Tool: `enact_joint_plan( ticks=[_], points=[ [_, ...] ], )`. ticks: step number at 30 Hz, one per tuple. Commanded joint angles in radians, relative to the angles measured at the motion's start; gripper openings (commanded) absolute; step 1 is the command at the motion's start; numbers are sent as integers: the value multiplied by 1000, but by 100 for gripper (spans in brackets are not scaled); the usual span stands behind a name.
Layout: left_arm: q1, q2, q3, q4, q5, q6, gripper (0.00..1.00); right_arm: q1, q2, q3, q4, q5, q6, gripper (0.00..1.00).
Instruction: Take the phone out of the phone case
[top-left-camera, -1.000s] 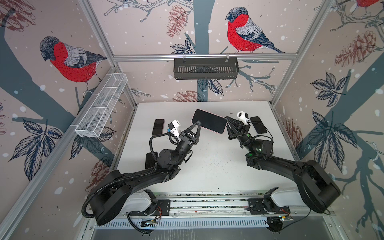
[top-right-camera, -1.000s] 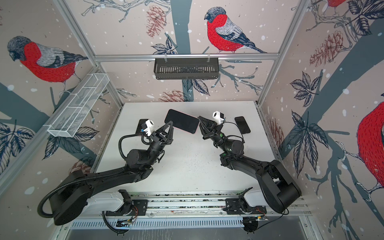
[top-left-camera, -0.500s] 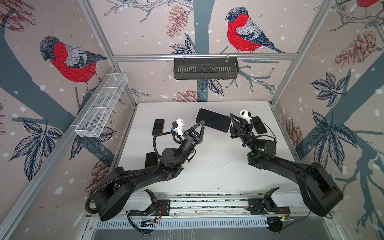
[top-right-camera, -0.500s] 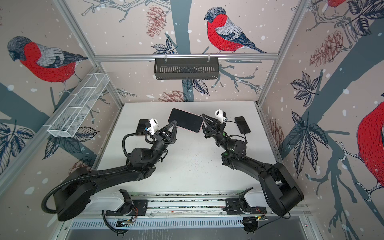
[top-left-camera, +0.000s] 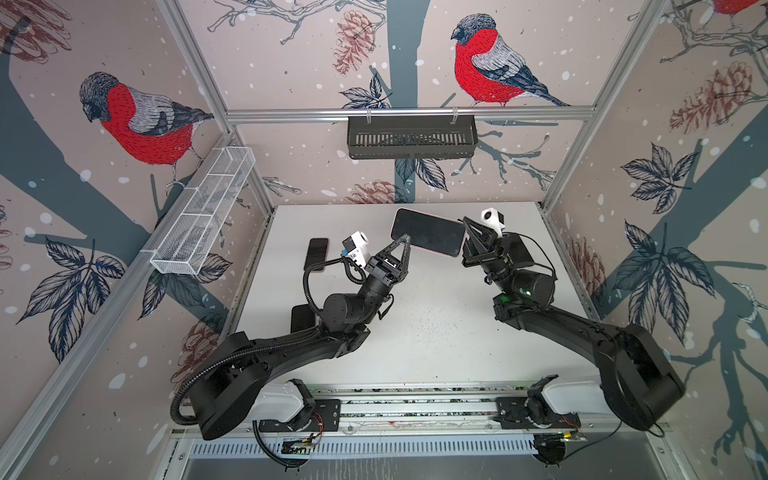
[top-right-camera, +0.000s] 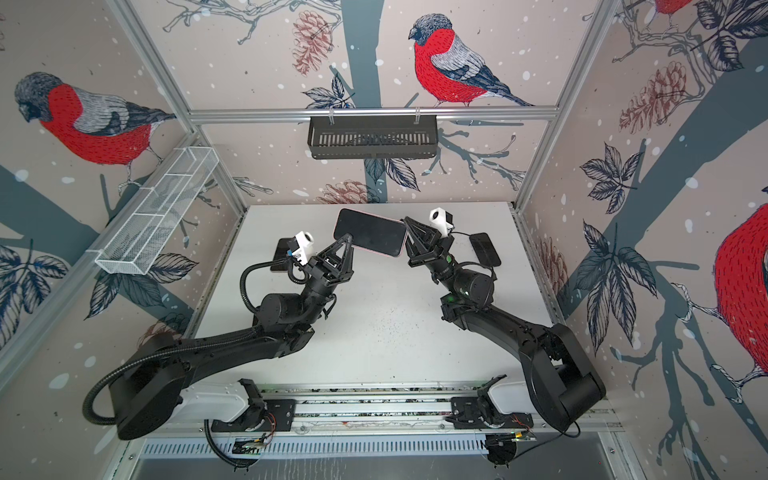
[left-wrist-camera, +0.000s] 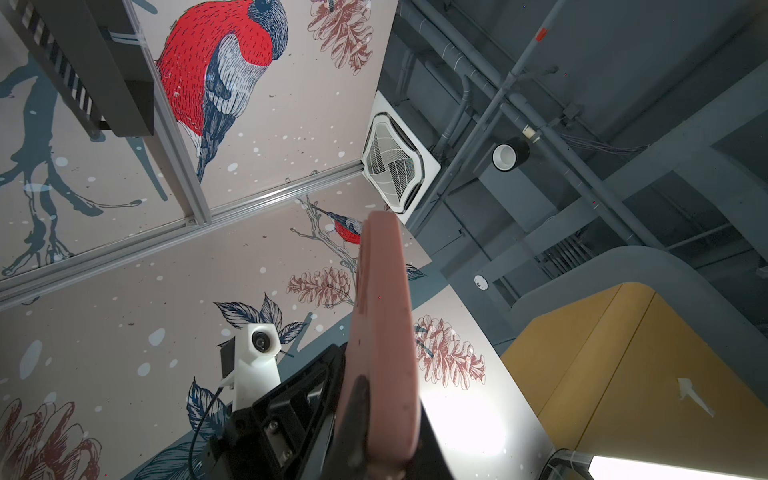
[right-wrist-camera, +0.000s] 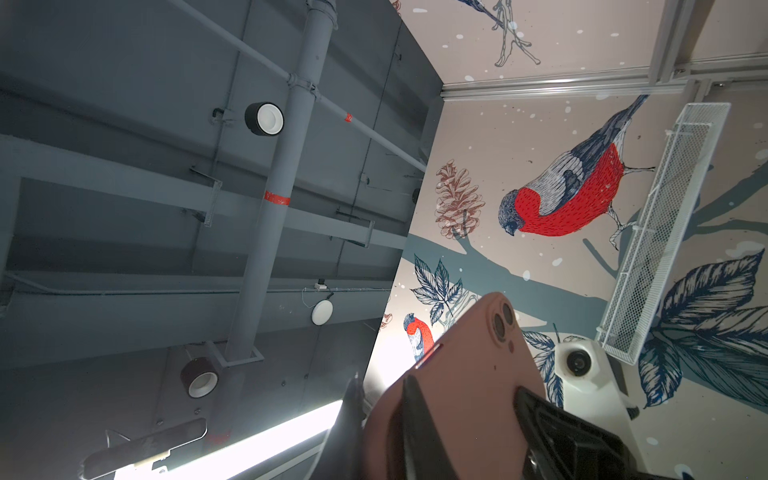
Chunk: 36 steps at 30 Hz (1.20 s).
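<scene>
We see the phone (top-left-camera: 428, 232) held up in the air in front of the black basket (top-left-camera: 411, 137), within the basket's width, dark screen facing up in both top views. It's in its pink phone case (left-wrist-camera: 382, 332); from above, the case shows only as a thin pink rim around the phone.

The left gripper (top-left-camera: 405, 242) is clamped on the case corner toward the basket's left end. On the left wrist cam, a dark finger (left-wrist-camera: 357, 415) lies vs. the pink.

The right gripper (top-left-camera: 468, 227) nips the short end toward the basket's right end. The right wrist cam shows one finger (right-wrist-camera: 415, 424) across the case back & another on the screen side, so it's pinching too.

The phone is clear of the table (top-left-camera: 415, 353). One small dark handset (top-left-camera: 317, 254) lies flat out past the basket's left end, and another dark handset (top-right-camera: 484, 248) lies past its right end.
</scene>
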Motion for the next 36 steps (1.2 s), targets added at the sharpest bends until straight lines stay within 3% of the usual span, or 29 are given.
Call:
enact_joint_plan(
  ticks=[1,20,23,26,29,32,36],
  points=[
    [-21,7,29,301,175,-53,0,2,11,17,219,2,33,16],
    [-37,-4,58,302,174,-18,0,-42,31,32,219,19,77,26],
    [-37,-2,50,301,161,-21,0,-45,29,27,219,7,71,41],
    [-36,-30,33,244,146,-17,0,-77,-10,-13,200,-26,44,48],
    [-41,-122,25,24,122,31,0,-121,-102,-67,-7,-117,-68,59],
    [-46,-234,16,-243,71,51,0,-177,-304,-117,-371,-171,-304,74],
    [-46,-357,16,-566,-1,41,0,-211,-528,-95,-923,-140,-654,95]
  ],
)
